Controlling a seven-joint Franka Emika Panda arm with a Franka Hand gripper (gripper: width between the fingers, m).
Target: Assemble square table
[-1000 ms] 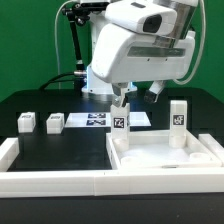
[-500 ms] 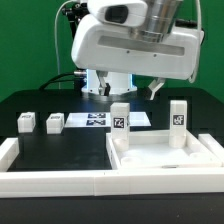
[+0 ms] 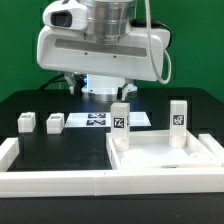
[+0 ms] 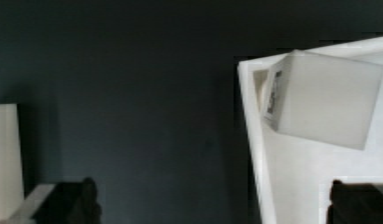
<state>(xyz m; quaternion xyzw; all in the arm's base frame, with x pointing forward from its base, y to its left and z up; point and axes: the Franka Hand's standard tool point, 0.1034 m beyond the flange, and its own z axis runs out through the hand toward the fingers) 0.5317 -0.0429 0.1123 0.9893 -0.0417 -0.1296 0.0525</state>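
Note:
The square table's white slab (image 3: 165,160) lies recessed face up at the exterior view's right. Two white tagged posts (image 3: 120,118) (image 3: 178,114) stand upright at its far corners. Two more posts (image 3: 27,122) (image 3: 54,123) lie loose on the black surface at the left. My gripper (image 3: 101,88) hangs open and empty above the table, to the left of the nearer standing post. In the wrist view the gripper (image 4: 214,205) shows dark fingertips (image 4: 72,200) wide apart with only black surface and the slab's edge (image 4: 259,180) between them. One standing post (image 4: 330,95) is ahead.
The marker board (image 3: 95,120) lies flat behind the slab, between the loose posts and the standing ones. A long white rail (image 3: 50,182) edges the black surface at the front and left. A white strip (image 4: 3,160) shows at the wrist view's edge.
The arm has swung to the exterior view's left, away from the standing post at the slab's corner. The gripper stays open and empty; the posts have not moved.

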